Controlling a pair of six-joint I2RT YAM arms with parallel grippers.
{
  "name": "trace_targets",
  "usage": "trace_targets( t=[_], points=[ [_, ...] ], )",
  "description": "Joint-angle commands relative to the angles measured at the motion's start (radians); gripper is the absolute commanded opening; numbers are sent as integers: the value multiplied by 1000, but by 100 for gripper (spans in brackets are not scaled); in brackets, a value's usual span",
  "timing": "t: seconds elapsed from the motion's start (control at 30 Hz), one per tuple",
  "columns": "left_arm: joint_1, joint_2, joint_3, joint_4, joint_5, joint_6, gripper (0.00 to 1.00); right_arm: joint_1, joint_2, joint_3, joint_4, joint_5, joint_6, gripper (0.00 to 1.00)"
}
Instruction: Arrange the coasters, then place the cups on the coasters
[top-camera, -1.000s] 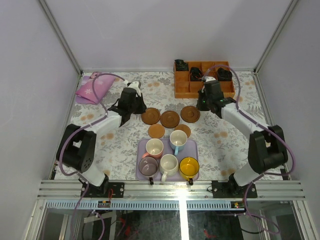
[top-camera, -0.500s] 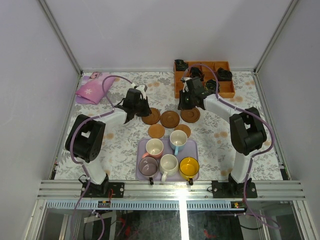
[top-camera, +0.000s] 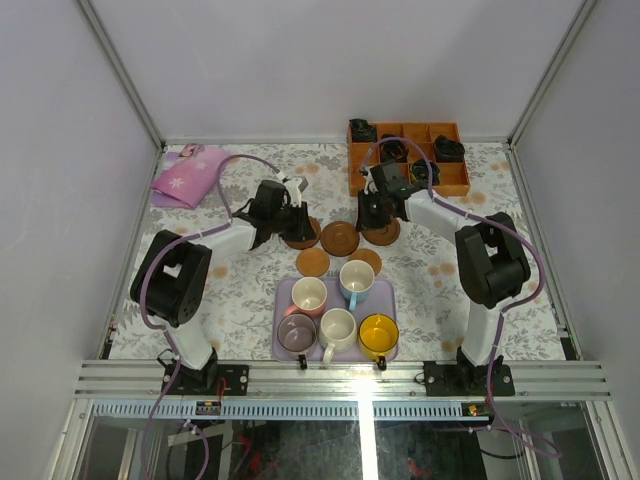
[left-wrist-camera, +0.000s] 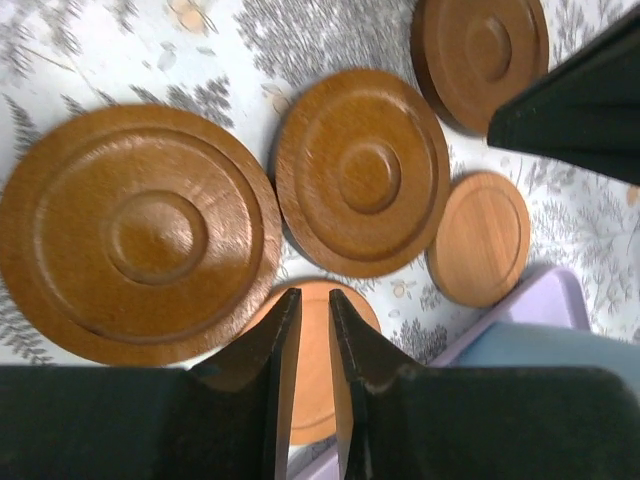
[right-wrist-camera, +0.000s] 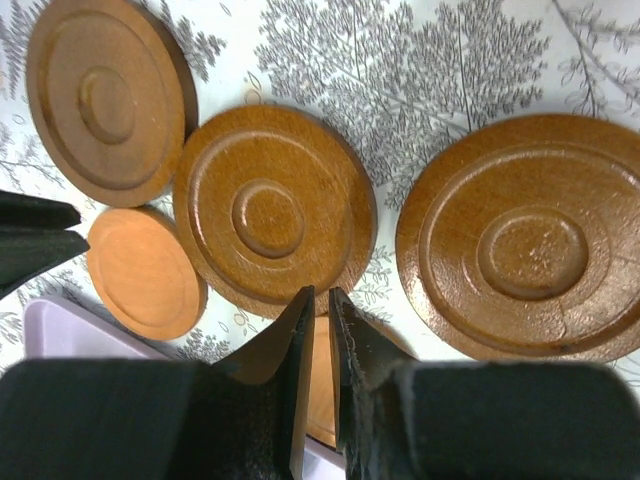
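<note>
Coasters (top-camera: 340, 238) lie close beneath left claw (left-wrist-camera: 313, 296) and right claw (right-wrist-camera: 320, 293).

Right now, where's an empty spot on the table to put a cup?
Free: between the pink pouch and the wooden box; between the tray and the left arm. Crowded: the middle, coasters packed under the left hand and right hand.

Five round brown coasters flat on table (top-camera: 240, 290), rims raised. Three dark, ringed, close-set in a far row: left dark coaster (top-camera: 303, 238), middle dark coaster (top-camera: 340, 238), right dark coaster (top-camera: 385, 233). Two paler, plainer, just nearer: left pale coaster (top-camera: 313, 262), right pale coaster (top-camera: 366, 261). Five handled cups upright, three pale inside, none on a coaster, bunched on lavender tray (top-camera: 386, 296): pink cup (top-camera: 309, 295), light blue cup (top-camera: 357, 277) behind; purple cup (top-camera: 297, 332), white cup (top-camera: 337, 327), yellow cup (top-camera: 378, 333) in front.
</note>
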Motion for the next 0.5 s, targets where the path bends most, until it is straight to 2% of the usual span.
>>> trace_targets(
  t=[0.0,0.27,0.47],
  points=[
    [-18,-43,-21,-92,101,77,16,13,-51,-47,-34,-5,-9,18],
    [-25,-26,-35,-124,193,101,15,19,-93,-126,-73,5,10,17],
    [-32,-8,-34,-161,205,137,15,25,-122,-153,-97,18,14,17]
  ],
)
